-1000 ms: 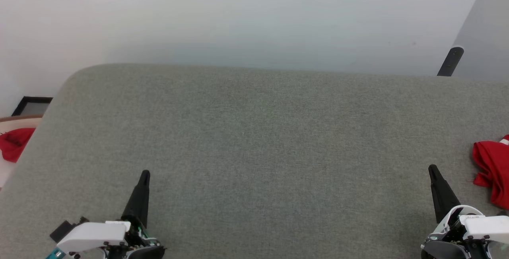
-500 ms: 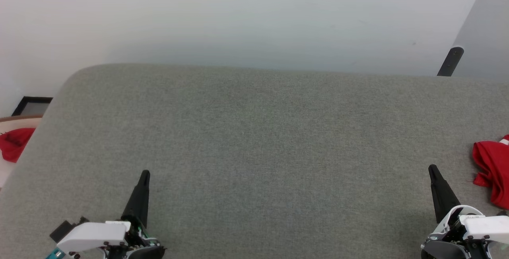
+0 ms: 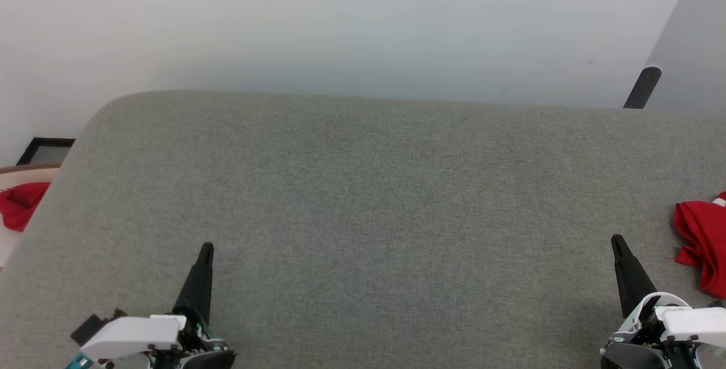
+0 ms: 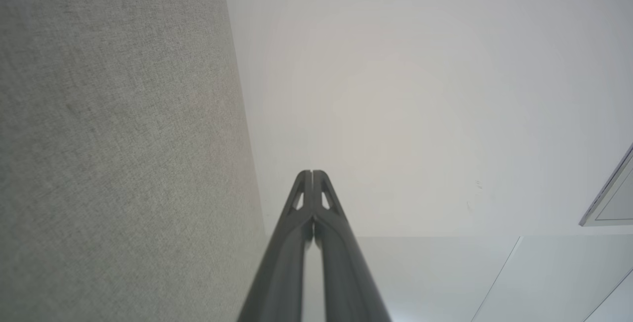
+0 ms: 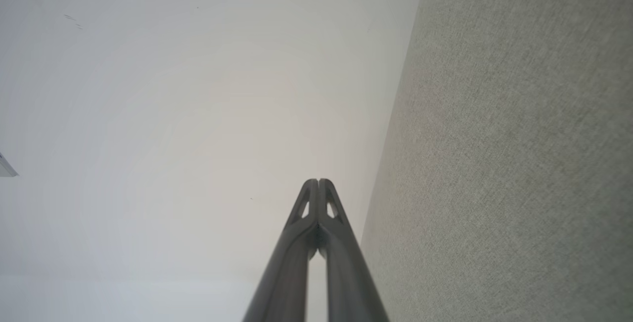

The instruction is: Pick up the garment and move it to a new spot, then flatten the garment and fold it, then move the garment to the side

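Both pressed together, left claw and right claw flank grey surface; garment at right edge.

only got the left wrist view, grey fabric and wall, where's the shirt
Observer: The garment lies bunched at the right edge of the grey surface, in the head view.
Operator: which end effector is nearer
Observer: The right end effector; it sits just left of the garment, not touching it.
Operator: open or shut
Observer: Shut: the right wrist view shows its fingers pressed together, with nothing between.
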`<state>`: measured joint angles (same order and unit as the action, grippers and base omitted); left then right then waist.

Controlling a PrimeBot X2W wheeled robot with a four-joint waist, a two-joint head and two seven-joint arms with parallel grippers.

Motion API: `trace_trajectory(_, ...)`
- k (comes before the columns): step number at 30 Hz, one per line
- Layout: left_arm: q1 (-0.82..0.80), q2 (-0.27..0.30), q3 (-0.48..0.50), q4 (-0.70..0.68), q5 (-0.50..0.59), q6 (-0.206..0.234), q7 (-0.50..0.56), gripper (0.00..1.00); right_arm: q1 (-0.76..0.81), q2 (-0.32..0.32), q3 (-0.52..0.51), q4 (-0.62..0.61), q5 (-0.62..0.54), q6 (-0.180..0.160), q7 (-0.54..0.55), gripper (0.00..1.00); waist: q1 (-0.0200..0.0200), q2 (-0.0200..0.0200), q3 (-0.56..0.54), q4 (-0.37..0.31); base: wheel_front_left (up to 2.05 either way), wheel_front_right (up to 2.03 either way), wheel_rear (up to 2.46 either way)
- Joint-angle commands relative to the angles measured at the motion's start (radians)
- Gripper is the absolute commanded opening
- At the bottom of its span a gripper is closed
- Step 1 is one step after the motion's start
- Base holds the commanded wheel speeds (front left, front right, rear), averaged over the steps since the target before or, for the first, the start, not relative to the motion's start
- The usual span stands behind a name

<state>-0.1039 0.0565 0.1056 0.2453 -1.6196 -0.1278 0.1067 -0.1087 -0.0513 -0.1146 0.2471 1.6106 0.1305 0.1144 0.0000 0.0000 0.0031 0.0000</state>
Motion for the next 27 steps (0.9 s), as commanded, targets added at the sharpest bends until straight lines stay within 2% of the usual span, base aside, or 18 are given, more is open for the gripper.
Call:
trace_trajectory(1, -0.011, -0.002, 0.003, 0.001, 0.001, -0.005, 0.005, 0.0, -0.003, 0.004, 0.0, 0.0, 0.004, 0.0, 0.0, 0.0, 0.0, 0.0, 0.0, 0.0, 0.0, 0.0, 0.0)
trace_trajectory(27, -0.011, -0.004, 0.006, 0.001, 0.004, -0.005, 0.006, 0.0, -0.003, 0.004, 0.001, 0.0, 0.004, 0.0, 0.0, 0.0, 0.0, 0.0, 0.0, 0.0, 0.0, 0.0, 0.0)
